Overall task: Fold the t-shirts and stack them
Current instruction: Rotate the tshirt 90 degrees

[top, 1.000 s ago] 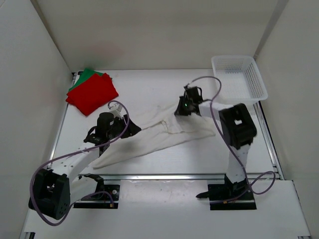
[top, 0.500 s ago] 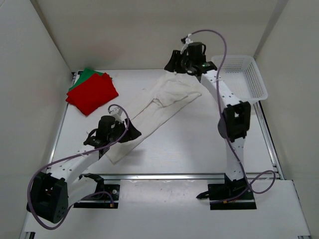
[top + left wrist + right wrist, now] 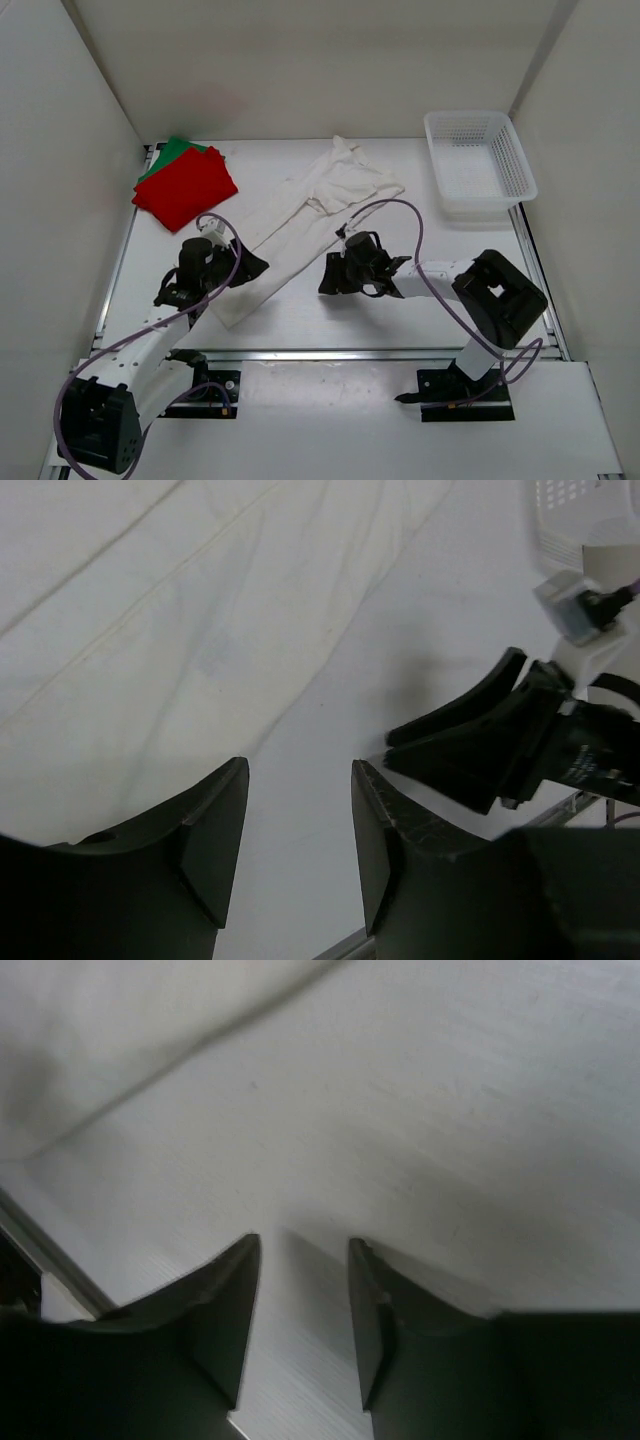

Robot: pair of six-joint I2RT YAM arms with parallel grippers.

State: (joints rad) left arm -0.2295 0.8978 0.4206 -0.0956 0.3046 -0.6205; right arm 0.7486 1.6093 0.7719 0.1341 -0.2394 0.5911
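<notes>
Roughly two thirds of the work looks done: the red t-shirt (image 3: 188,190) lies folded on the green t-shirt (image 3: 170,152) in the far left corner of the bench (image 3: 380,325). Unfolded, the white t-shirt (image 3: 300,222) stretches in a long diagonal across the middle (creased, not squared). Both tools stand parted and empty, the left tool (image 3: 298,780) at the cloth's near edge, the right tool (image 3: 303,1250) over bare bench just beside it. Left to do, by judgement: folding the white one and stacking it.
</notes>
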